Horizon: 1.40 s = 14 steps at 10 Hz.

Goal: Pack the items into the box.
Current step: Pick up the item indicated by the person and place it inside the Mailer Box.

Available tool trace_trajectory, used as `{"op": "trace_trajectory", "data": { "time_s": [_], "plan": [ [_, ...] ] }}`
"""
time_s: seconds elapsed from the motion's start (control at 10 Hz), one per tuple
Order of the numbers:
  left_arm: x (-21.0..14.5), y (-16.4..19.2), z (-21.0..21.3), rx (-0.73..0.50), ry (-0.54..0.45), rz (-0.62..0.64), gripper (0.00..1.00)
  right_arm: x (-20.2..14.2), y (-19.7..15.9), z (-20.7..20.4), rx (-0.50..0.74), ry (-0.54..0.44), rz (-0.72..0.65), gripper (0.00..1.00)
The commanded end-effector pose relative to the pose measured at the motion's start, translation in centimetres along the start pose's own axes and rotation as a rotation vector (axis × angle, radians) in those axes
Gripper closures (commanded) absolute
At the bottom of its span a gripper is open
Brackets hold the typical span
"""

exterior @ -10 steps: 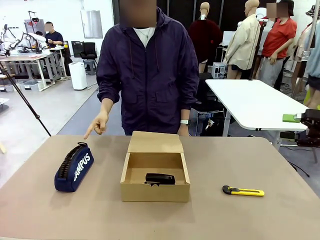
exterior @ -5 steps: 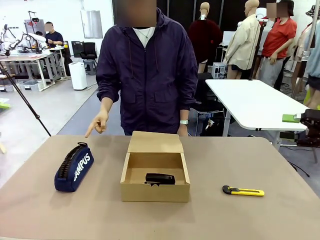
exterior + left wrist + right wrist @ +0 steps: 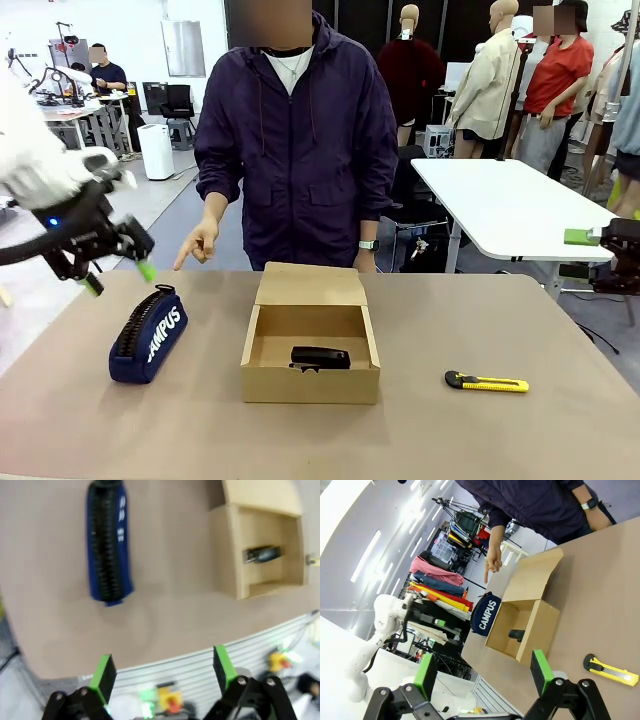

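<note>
The navy CAMPUS pencil case (image 3: pixel 148 336) lies on the table's left, and a person's hand (image 3: pixel 197 247) points a finger down toward its far end. My left gripper (image 3: pixel 120 277) hovers open high above the table, short of the case's near end. In the left wrist view the pencil case (image 3: pixel 107 545) lies well beyond the open left gripper (image 3: pixel 162 670). The brown box (image 3: pixel 310 384) stands open at mid-table with its lid flap up and the black stapler-like object (image 3: pixel 320 357) inside. The yellow-and-black utility knife (image 3: pixel 487 382) lies to the right of the box. My right gripper (image 3: pixel 482 672) is open and empty, well back from the knife (image 3: pixel 612 672).
The person stands at the far edge of the table (image 3: pixel 450 440), behind the box. A white table (image 3: pixel 500 205) stands beyond on the right. Bare tabletop lies in front of the box and between the box and the pencil case.
My left arm has swung into the front view from the left and now hangs short of the pencil case's near end. The person's pointing hand and the items have stayed put.
</note>
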<state>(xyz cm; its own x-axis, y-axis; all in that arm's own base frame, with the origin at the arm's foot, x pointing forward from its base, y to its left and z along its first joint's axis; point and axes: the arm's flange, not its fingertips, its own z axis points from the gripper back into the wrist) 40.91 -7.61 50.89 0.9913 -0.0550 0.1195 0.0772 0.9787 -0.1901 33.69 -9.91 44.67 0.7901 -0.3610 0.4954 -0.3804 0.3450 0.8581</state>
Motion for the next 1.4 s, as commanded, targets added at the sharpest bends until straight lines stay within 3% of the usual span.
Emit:
{"op": "trace_trajectory", "data": {
  "time_s": [0.0, 0.1, 0.2, 0.4, 0.5, 0.6, 1.0, 1.3],
  "plan": [
    [1.7, 0.2, 1.1, 0.224, -0.026, -0.105, 0.00, 0.4, 0.4, -0.1, 0.018, -0.022, -0.022, 0.00],
    [2.4, -0.3, 1.4, 0.282, -0.138, -0.087, 0.00, 0.4, 0.4, -0.1, 0.018, -0.022, -0.022, 0.00],
    [0.8, 0.0, -0.7, 0.124, 0.025, -0.072, 0.00, 0.4, 0.4, -0.1, 0.018, -0.022, -0.022, 0.00],
    [0.8, 0.0, -0.7, 0.124, 0.025, -0.072, 0.00, 0.4, 0.4, -0.1, 0.018, -0.022, -0.022, 0.00],
    [1.6, -0.2, -0.3, 0.193, -0.004, -0.114, 0.00, 0.4, 0.4, -0.1, 0.018, -0.022, -0.022, 0.00],
    [3.2, 0.3, -1.9, 0.217, 0.011, -0.063, 0.00, 0.4, 0.4, -0.1, 0.018, -0.022, -0.022, 0.00],
    [7.6, 2.8, -8.1, 0.209, -0.085, -0.125, 0.00, 0.4, 0.4, -0.1, 0.018, -0.022, -0.022, 0.00],
    [9.3, 4.5, -13.0, 0.220, -0.089, -0.115, 0.00, 0.4, 0.4, -0.1, 0.018, -0.022, -0.022, 0.00]
  ]
}}
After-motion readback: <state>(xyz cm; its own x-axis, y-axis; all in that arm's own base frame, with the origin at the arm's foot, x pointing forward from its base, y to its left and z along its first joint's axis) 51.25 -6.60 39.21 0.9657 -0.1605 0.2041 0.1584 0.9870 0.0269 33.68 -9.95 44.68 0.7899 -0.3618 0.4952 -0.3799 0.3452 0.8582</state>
